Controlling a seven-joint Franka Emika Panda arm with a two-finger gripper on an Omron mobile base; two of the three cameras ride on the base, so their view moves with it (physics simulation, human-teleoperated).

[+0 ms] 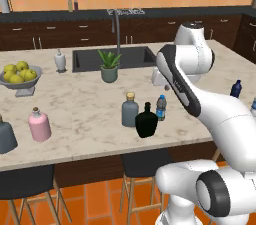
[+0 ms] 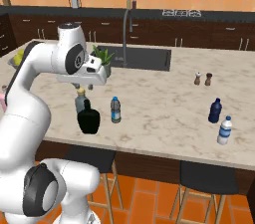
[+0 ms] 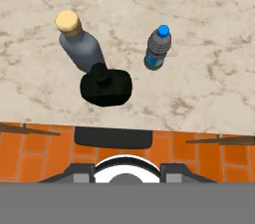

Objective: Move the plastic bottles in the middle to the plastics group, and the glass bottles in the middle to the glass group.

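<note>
The gripper is hanging high above the counter's front edge, looking straight down; whether its fingers are parted I cannot tell. Nearest below is standing the squat black glass bottle (image 3: 106,86), then the cork-capped grey-blue bottle (image 3: 79,44), with the upright blue water bottle (image 3: 158,49) just beside them.

Centre of your left base view: the slate grey-blue cylindrical glass bottle with tan cork cap (image 1: 130,110), the squat glossy black narrow-necked bottle (image 1: 146,121) and the small slim blue plastic water bottle (image 1: 161,107) stand upright, clustered near the counter (image 1: 90,96) front edge.
</note>
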